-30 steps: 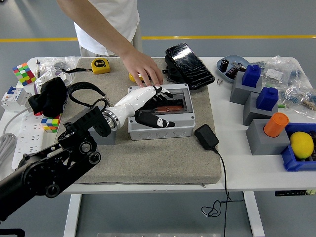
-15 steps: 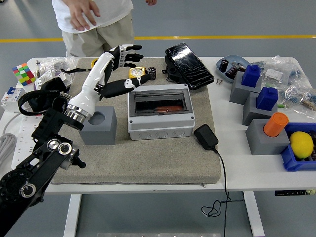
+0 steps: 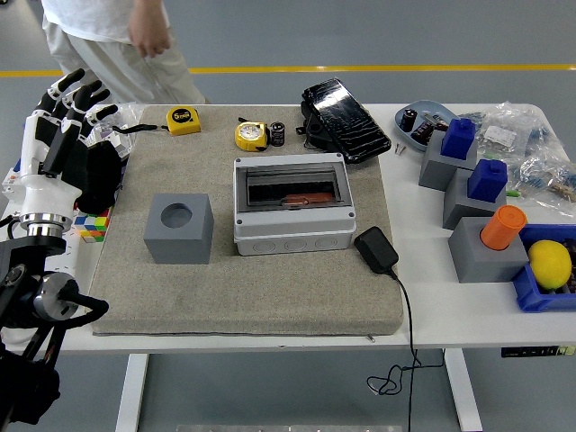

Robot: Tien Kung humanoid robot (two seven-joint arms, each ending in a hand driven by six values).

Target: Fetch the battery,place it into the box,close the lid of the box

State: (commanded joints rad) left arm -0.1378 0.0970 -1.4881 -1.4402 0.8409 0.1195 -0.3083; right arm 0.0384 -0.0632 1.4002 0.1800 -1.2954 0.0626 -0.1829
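White table (image 3: 423, 310), grey mat (image 3: 261, 297) across its middle. Person (image 3: 108, 45) at far left corner, standing behind table. My left hand (image 3: 63, 130) raised upright at table's left edge, fingers spread, gripping nothing. Grey box (image 3: 292, 203) mid-mat, clear lid (image 3: 292, 187) down; orange-brown item visible through it, battery or not I cannot tell. Grey cube (image 3: 178, 229) with round hole left of box. Black charger (image 3: 376, 249) at box's right front corner. Yellow tape measure (image 3: 251, 136) behind box, small dark cylinder (image 3: 277, 134) just beside it.
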